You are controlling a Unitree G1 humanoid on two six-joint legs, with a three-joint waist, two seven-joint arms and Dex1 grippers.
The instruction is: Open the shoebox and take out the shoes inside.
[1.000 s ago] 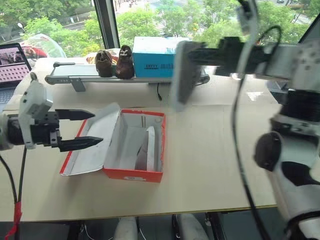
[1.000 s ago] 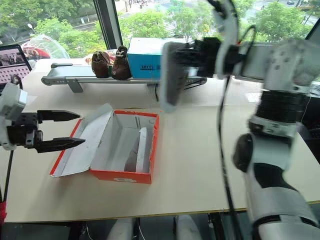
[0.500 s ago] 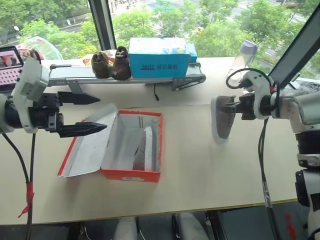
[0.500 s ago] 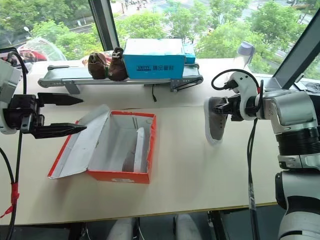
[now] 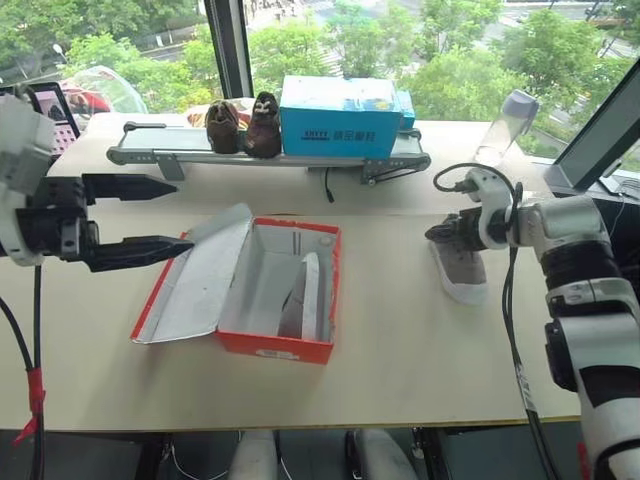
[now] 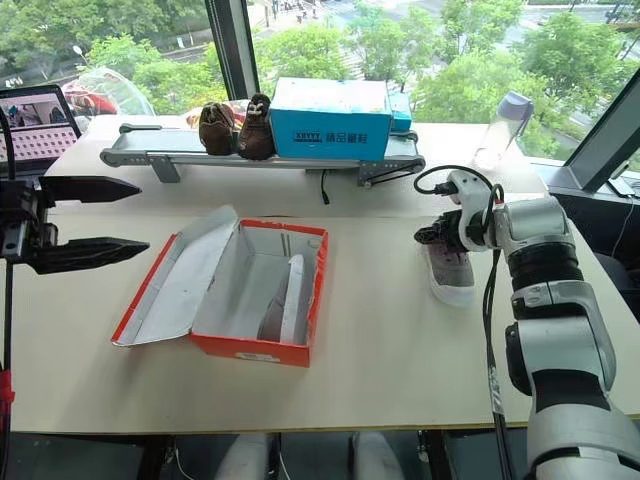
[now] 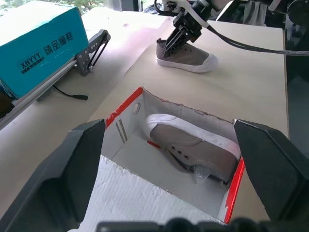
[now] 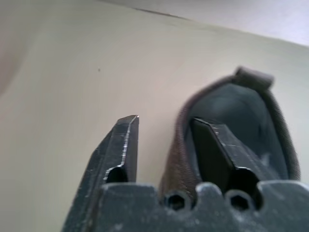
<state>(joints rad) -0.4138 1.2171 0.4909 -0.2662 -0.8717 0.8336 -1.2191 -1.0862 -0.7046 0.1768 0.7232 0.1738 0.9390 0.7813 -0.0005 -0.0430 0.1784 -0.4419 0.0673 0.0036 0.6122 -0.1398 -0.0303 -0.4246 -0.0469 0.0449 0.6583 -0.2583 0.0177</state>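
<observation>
The red shoebox (image 5: 272, 345) stands mid-table with its lid (image 5: 190, 285) folded out flat to the left. One grey shoe (image 5: 310, 298) lies on its side inside, also seen in the left wrist view (image 7: 193, 145). The other grey shoe (image 5: 462, 272) stands on its sole on the table to the right. My right gripper (image 5: 443, 233) is open astride that shoe's heel collar (image 8: 176, 159), one finger inside the shoe and one outside with a gap. My left gripper (image 5: 185, 213) hovers open above the lid's left side, holding nothing.
Along the back runs a grey rail (image 5: 170, 157) carrying a dark brown pair of shoes (image 5: 245, 125) and a blue box (image 5: 340, 115). A laptop (image 5: 50, 100) sits far left, a clear bottle (image 5: 503, 125) back right. Bare tabletop lies between box and shoe.
My right gripper brought the grey shoe down from the air onto the table, now on its sole, and its jaws have opened. The left gripper rose slightly. The camera has shifted.
</observation>
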